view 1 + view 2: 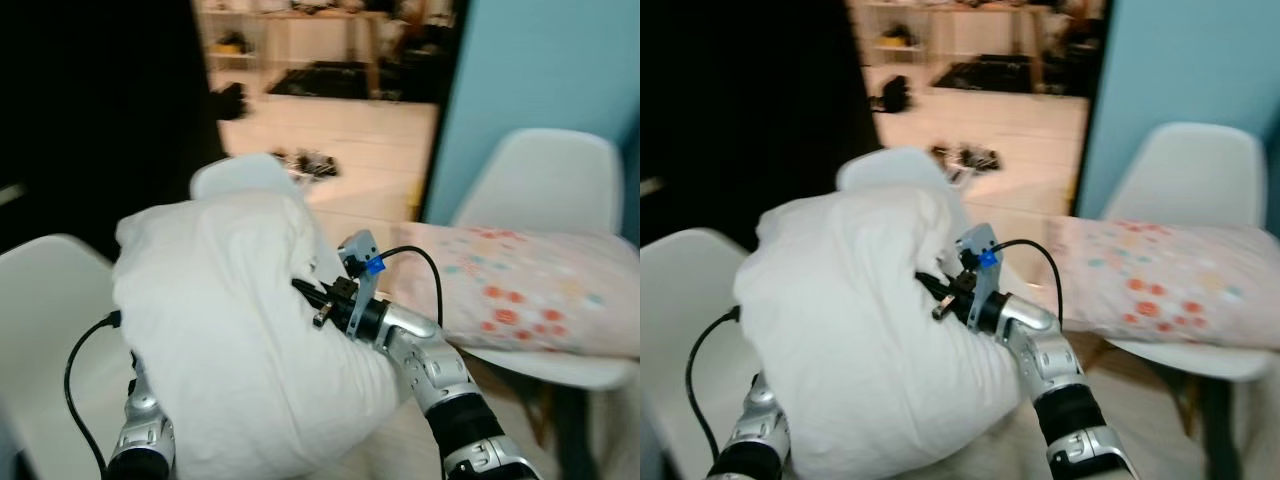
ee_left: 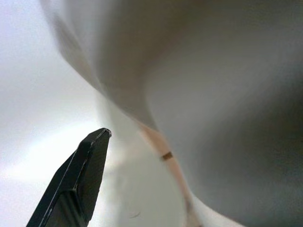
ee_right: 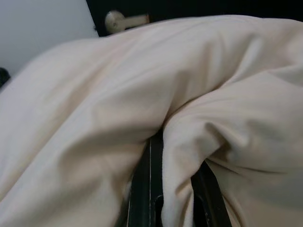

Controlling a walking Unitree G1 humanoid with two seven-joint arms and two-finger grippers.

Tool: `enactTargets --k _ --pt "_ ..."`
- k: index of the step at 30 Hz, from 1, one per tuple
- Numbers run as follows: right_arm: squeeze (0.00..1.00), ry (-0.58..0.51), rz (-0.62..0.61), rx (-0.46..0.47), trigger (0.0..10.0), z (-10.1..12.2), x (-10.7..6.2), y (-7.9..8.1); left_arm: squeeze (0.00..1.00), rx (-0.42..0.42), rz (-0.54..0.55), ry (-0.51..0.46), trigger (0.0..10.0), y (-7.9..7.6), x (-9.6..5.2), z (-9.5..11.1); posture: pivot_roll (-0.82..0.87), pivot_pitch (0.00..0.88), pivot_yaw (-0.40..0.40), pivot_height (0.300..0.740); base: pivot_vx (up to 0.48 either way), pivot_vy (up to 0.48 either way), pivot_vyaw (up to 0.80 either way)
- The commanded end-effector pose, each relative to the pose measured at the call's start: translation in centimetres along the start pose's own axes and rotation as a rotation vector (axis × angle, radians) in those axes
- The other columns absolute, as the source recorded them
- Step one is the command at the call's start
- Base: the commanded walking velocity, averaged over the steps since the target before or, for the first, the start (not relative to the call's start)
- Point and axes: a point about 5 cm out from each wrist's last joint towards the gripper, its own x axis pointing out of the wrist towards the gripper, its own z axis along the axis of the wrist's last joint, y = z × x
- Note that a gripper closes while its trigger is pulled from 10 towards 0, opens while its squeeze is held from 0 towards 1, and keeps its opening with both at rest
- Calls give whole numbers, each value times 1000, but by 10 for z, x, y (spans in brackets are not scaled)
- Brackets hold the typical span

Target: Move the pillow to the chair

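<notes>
A big white pillow (image 1: 230, 340) hangs in the air in front of me, between both arms. My right gripper (image 1: 303, 289) is shut on a fold on its right side. In the right wrist view, cream fabric (image 3: 180, 127) is pinched between the black fingers (image 3: 146, 189). My left arm (image 1: 143, 425) comes up under the pillow's lower left, its gripper buried behind the fabric. In the left wrist view the pillow's underside (image 2: 213, 94) lies close by. One white chair (image 1: 50, 300) stands at my left. The back of another (image 1: 240, 175) rises just behind the pillow.
A third white chair (image 1: 545, 180) at the right carries a floral pillow (image 1: 520, 290). A blue wall (image 1: 540, 70) stands behind it and a dark panel (image 1: 100, 100) at the left. Between them light floor (image 1: 340, 130) with small clutter (image 1: 310, 160) runs back to a table.
</notes>
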Motion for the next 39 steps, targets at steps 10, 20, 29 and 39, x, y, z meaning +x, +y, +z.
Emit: enactTargets --k 10,20,29,39 --pt "0 44 -13 20 10000 -14 9 9 0 -19 -157 -43 10000 -42 5 14 148 0 46 740 0 -232 0" --pt "0 110 -58 -2 10000 -24 10 7 0 -14 -193 -78 10000 -42 9 25 146 0 45 740 0 0 0" --pt "0 98 -45 -9 10000 -26 11 11 0 29 -236 -108 10000 -40 10 34 146 0 42 740 110 -198 0" --pt "0 97 -35 -107 10000 -22 10 11 0 30 -201 -119 10000 -42 9 34 141 0 36 740 55 -123 240"
